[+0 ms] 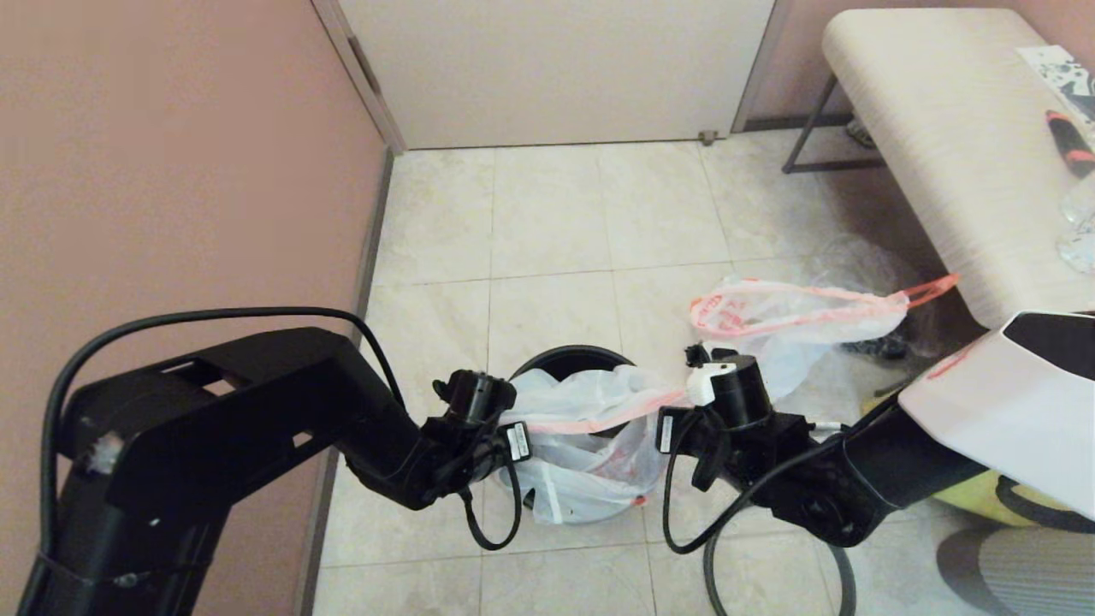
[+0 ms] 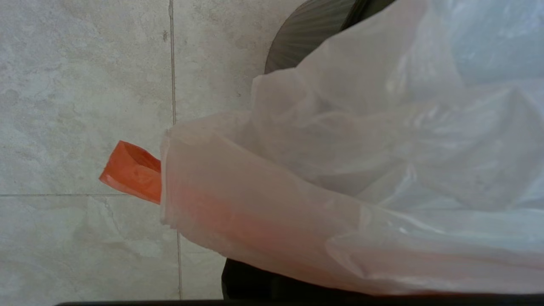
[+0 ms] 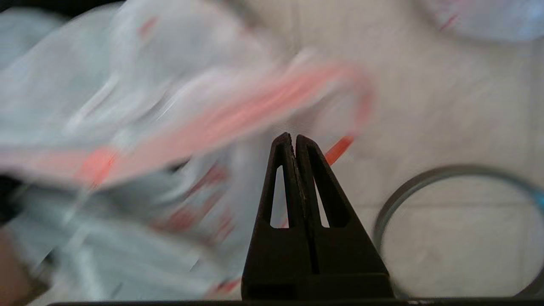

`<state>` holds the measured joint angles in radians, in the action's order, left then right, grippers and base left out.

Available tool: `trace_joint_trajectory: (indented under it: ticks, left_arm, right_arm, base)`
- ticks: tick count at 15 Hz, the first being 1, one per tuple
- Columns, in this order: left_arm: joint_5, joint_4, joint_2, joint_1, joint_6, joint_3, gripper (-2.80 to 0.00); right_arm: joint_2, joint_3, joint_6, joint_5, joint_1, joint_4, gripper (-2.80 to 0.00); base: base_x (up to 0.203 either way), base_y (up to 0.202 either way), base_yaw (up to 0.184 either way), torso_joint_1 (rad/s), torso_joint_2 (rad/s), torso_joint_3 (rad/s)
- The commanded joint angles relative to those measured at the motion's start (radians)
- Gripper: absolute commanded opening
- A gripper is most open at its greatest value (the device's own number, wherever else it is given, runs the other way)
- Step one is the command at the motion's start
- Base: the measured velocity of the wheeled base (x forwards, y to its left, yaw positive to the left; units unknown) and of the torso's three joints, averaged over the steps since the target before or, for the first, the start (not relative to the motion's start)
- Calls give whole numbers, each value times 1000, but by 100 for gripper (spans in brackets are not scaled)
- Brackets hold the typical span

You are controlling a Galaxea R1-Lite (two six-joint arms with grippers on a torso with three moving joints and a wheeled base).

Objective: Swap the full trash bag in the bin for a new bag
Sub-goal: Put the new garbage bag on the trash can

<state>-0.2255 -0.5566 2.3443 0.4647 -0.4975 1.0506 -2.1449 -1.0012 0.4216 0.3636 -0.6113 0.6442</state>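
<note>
The black bin (image 1: 569, 358) stands on the tiled floor between my two arms, and its ribbed wall (image 2: 306, 38) shows behind the plastic. The new bag (image 1: 590, 462) is white and translucent with red print. It hangs over the bin's front, its pink hem stretched between both grippers. My left gripper (image 1: 513, 445) is at the bag's left end; the bag (image 2: 340, 170) drapes over its hidden fingers, and an orange drawstring tab (image 2: 131, 170) sticks out. My right gripper (image 3: 293, 138) is shut beside the bag (image 3: 127, 127), with nothing seen between its fingers. The grey rim ring (image 3: 408, 191) lies on the floor.
The full bag (image 1: 796, 316) lies on the floor at the back right, beside clear plastic. A cream bench (image 1: 941, 128) stands at the far right. A yellow bag (image 1: 984, 500) sits by my right arm. The pink wall (image 1: 171, 171) runs close on the left.
</note>
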Motion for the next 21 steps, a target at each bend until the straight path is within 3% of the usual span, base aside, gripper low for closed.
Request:
trace_joint_trajectory:
  ticks: [1, 5, 10, 14, 21]
  left_arm:
    - [-1, -3, 6, 0, -4, 0, -280]
    - [-1, -2, 1, 3, -4, 0, -280]
    - [0, -2, 1, 14, -3, -6, -280]
    - [0, -2, 7, 23, -3, -11, -280]
    - [-1, -2, 10, 27, 2, -11, -280]
  right_arm:
    - [9, 14, 12, -2, -45, 3, -280]
    - [-93, -51, 6, -26, -59, 1, -280]
    - [-202, -278, -34, -56, -48, -35, -280]
    - [-197, -467, -40, -59, 30, -123, -280]
    - [-256, -594, -46, -101, 120, -159, -280]
  base:
    - [0, 0, 0, 0, 0, 0]
    - [0, 0, 0, 0, 0, 0]
    - [0, 0, 0, 0, 0, 0]
    - [0, 0, 0, 0, 0, 0]
    - [0, 0, 0, 5, 1, 1]
